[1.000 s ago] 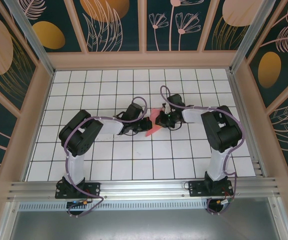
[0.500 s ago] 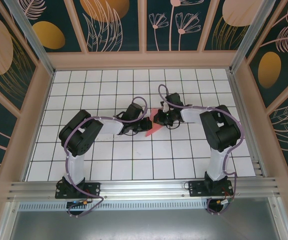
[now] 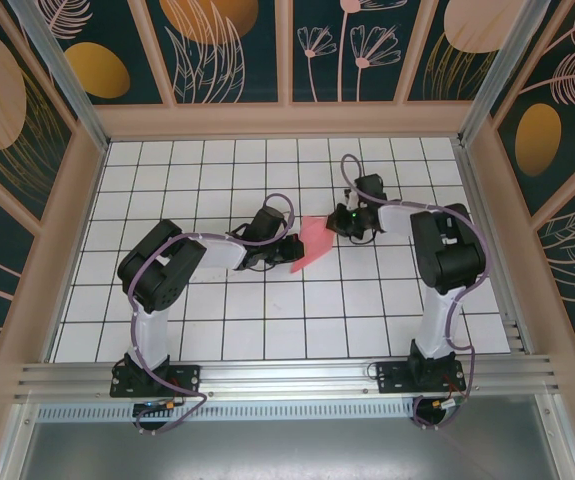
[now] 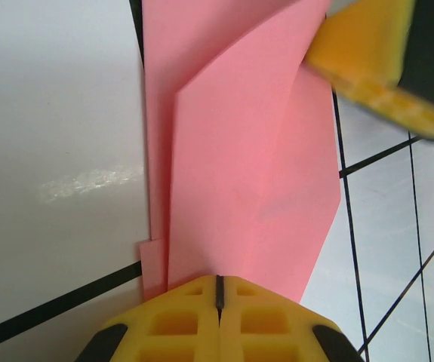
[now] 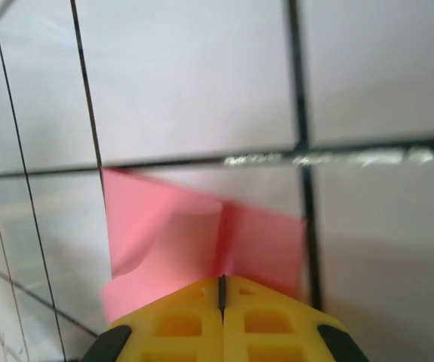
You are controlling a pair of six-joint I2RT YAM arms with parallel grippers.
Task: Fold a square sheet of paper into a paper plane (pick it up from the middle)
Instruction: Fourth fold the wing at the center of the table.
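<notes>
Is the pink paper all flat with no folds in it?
No, the pink paper has folded flaps lying over each other, and the left wrist view shows their slanted edges.

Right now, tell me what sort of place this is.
Probably a robot test cell: a white grid-tiled table boxed in by leaf-patterned wall panels, with the left arm and right arm bolted to an aluminium rail at its near edge, the left one holding pink paper.
</notes>
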